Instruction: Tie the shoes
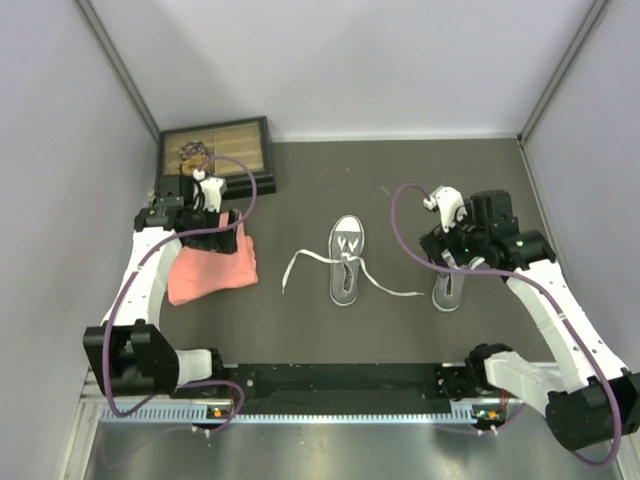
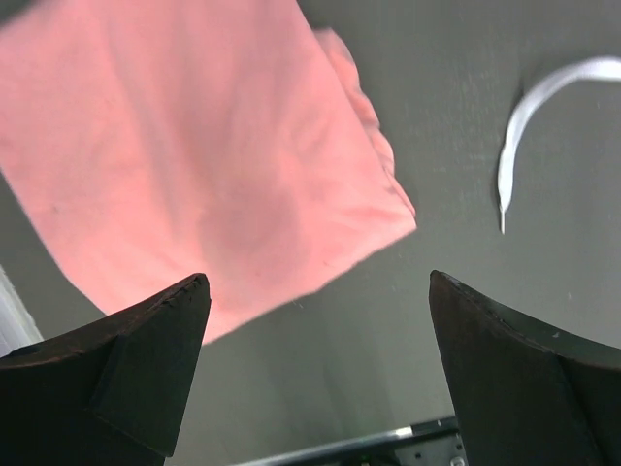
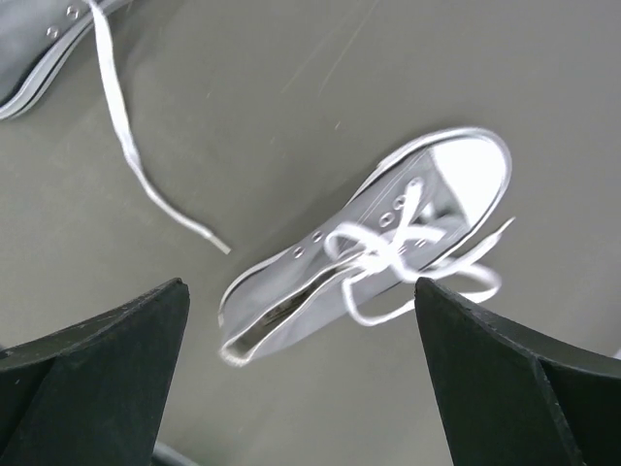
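Left gripper (image 2: 317,291): fingers spread wide, empty, above the pink cloth (image 2: 194,165).
Right gripper (image 3: 301,291): fingers spread wide, empty, above the far shoe (image 3: 369,252), which already shows bow-like loops.
Untied shoe (image 1: 346,260): between the two grippers, long axis running away from the arms.
Left lace (image 2: 543,89): ahead and right of the left fingers.
Right lace (image 3: 121,126): ahead and left of the right fingers.
Nearer arm: probably the right.
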`<action>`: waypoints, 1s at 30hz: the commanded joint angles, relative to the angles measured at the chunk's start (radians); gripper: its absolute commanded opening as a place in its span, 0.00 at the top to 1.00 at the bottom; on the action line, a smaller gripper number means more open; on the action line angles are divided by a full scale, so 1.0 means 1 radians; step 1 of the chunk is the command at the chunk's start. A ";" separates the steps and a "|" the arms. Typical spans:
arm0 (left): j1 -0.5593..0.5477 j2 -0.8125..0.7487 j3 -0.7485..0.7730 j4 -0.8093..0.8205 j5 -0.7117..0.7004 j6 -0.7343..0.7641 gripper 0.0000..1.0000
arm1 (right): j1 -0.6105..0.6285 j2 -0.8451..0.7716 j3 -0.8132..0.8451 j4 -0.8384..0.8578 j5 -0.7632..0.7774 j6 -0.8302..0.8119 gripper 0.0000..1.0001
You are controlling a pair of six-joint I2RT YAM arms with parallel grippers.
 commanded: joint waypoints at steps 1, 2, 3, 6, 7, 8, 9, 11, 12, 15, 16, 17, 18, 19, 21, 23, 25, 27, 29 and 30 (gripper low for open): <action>0.003 -0.049 0.033 0.179 -0.041 -0.019 0.02 | 0.009 -0.035 0.012 0.130 -0.001 -0.093 0.01; 0.003 -0.057 0.029 0.206 -0.036 0.004 0.02 | 0.009 -0.036 0.013 0.158 0.004 -0.099 0.01; 0.003 -0.069 0.012 0.245 -0.030 0.013 0.02 | 0.009 -0.035 0.019 0.166 0.002 -0.114 0.01; 0.003 -0.063 0.010 0.307 0.076 0.150 0.02 | 0.009 -0.024 0.042 0.184 -0.013 -0.121 0.01; 0.001 -0.055 0.015 0.300 0.141 0.173 0.02 | 0.009 -0.022 0.044 0.195 -0.021 -0.119 0.01; 0.001 -0.043 0.023 0.293 0.172 0.194 0.02 | 0.008 -0.019 0.042 0.202 -0.031 -0.119 0.01; -0.003 -0.014 0.042 0.282 0.206 0.213 0.02 | 0.008 -0.018 0.039 0.210 -0.057 -0.122 0.01; -0.026 0.020 0.055 0.257 0.257 0.269 0.02 | 0.006 -0.004 0.032 0.209 -0.088 -0.139 0.01; -0.070 0.047 0.058 0.253 0.256 0.289 0.02 | 0.008 0.005 0.032 0.186 -0.123 -0.159 0.01; -0.169 0.106 0.027 0.256 0.225 0.357 0.02 | 0.008 0.057 0.019 0.144 -0.175 -0.202 0.01; -0.198 0.121 0.015 0.268 0.205 0.368 0.02 | 0.008 0.070 0.015 0.135 -0.177 -0.199 0.01; -0.224 0.138 0.004 0.285 0.176 0.382 0.02 | 0.008 0.080 0.010 0.129 -0.177 -0.200 0.01; -0.267 0.179 -0.014 0.305 0.144 0.392 0.02 | 0.008 0.099 -0.007 0.126 -0.176 -0.208 0.01; -0.281 0.199 -0.017 0.313 0.142 0.398 0.02 | 0.008 0.106 -0.016 0.117 -0.177 -0.208 0.01; -0.299 0.267 -0.016 0.337 0.156 0.408 0.02 | 0.008 0.117 -0.045 0.109 -0.183 -0.220 0.01; -0.312 0.314 -0.002 0.345 0.159 0.394 0.02 | 0.008 0.120 -0.068 0.107 -0.180 -0.223 0.01; -0.332 0.380 0.024 0.340 0.176 0.392 0.08 | 0.009 0.120 -0.100 0.104 -0.180 -0.239 0.01; -0.355 0.431 0.035 0.346 0.180 0.386 0.13 | 0.011 0.123 -0.125 0.101 -0.174 -0.252 0.01; -0.368 0.459 0.032 0.360 0.185 0.383 0.17 | 0.011 0.125 -0.137 0.095 -0.174 -0.265 0.01; -0.378 0.480 0.029 0.363 0.189 0.383 0.19 | 0.011 0.123 -0.155 0.098 -0.167 -0.274 0.01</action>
